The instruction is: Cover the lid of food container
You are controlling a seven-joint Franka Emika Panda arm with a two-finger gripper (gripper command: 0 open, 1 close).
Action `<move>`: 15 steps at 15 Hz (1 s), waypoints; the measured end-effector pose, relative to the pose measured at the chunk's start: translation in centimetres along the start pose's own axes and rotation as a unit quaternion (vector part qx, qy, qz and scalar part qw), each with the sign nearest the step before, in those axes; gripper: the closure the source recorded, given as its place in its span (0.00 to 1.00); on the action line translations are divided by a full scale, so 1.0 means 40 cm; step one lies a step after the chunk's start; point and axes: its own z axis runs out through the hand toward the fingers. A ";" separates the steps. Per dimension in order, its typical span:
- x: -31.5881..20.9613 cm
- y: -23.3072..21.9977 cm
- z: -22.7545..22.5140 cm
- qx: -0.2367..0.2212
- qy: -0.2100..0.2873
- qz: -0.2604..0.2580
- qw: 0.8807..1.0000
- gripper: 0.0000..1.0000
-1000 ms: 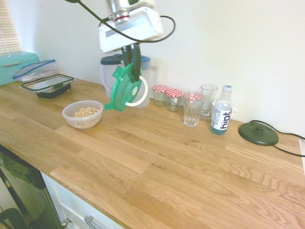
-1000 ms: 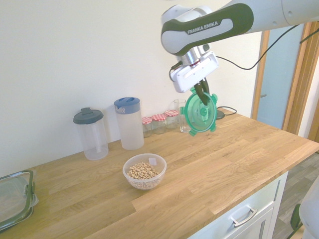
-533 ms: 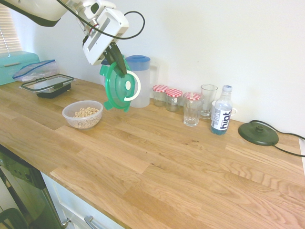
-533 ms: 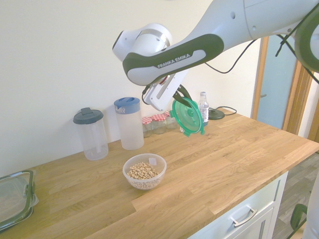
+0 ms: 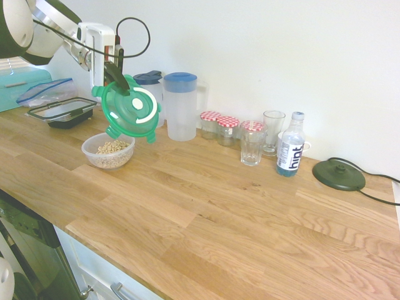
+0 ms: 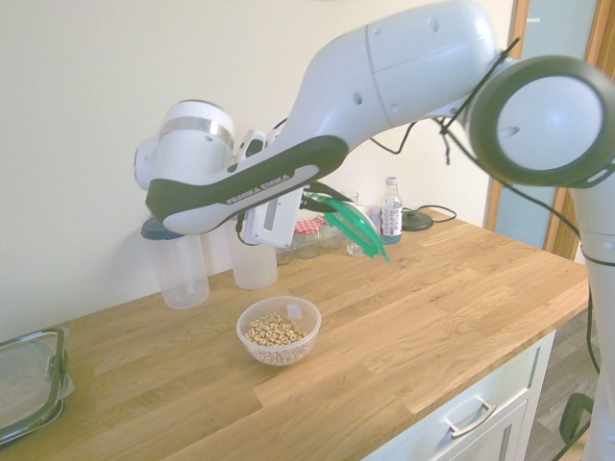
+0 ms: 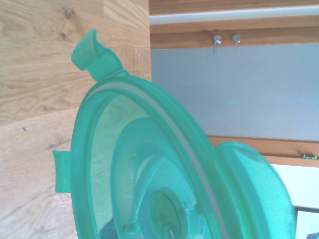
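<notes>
The round translucent green lid [image 5: 130,115] hangs tilted in the air, with my gripper [image 5: 116,75] shut on its upper rim. It sits just above and slightly behind the food container [image 5: 109,150], a small clear bowl of beige cereal rings on the wooden counter. From the other side the lid [image 6: 352,223] shows edge-on, up and to the right of the food container [image 6: 279,329], clearly apart from it, and the gripper [image 6: 309,200] holds its near end. The lid [image 7: 149,174] fills the wrist view, one clip tab pointing up.
Two clear jugs [image 5: 182,105] stand at the wall behind the bowl. A black-rimmed clear box [image 5: 62,112] lies to its left. Red-checked jars [image 5: 219,127], glasses [image 5: 252,142], a water bottle [image 5: 290,152] and a black corded disc [image 5: 339,174] line the wall to the right.
The arm has swung the lid leftward in the first exterior view, from in front of the jugs to just above the cereal bowl, and tipped it flatter. The bowl has not moved.
</notes>
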 end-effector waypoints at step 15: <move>-0.258 -0.093 -0.191 -0.009 0.104 -0.019 0.994 1.00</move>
